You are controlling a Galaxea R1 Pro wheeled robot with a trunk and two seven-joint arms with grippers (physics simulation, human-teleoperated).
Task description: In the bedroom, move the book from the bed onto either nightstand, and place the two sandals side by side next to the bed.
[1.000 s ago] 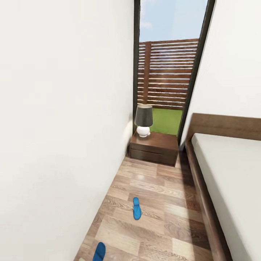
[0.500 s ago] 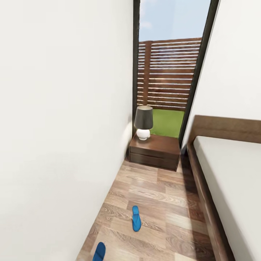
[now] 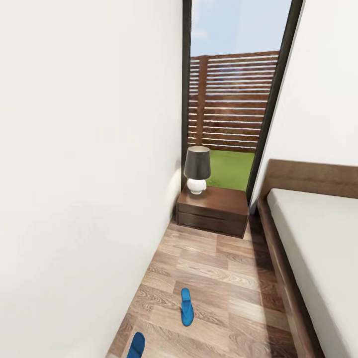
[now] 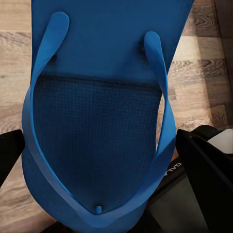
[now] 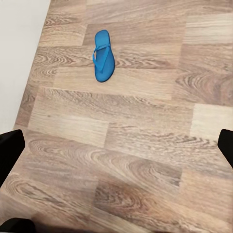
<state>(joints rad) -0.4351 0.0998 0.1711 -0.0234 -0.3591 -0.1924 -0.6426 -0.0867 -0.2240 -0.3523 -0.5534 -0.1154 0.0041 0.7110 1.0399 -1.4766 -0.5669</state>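
Wood-plank floor (image 3: 223, 278), grained, with a soft sheen. Glossy dark-brown wood on nightstand (image 3: 214, 211) and bed (image 3: 286, 278) frame, matt light-grey cloth on mattress (image 3: 323, 233). Blue sandal (image 4: 97, 145) with finely textured, matt foam-like sole and smooth straps; other sandal (image 5: 103, 55) alike.

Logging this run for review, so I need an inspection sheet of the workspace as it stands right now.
Surface: wood-plank floor, narrow strip between wall and bed.
Job's things: one sandal lies flat on the floor; second sandal sits between the left gripper's fingers; bed at right; nightstand by the window; book nothing seen.
Clutter: lamp on the nightstand.
Grippers: left shut on the second sandal; right gripper open, empty.
Cables: nothing seen.
Surroundings: white wall, window, fence, grass.
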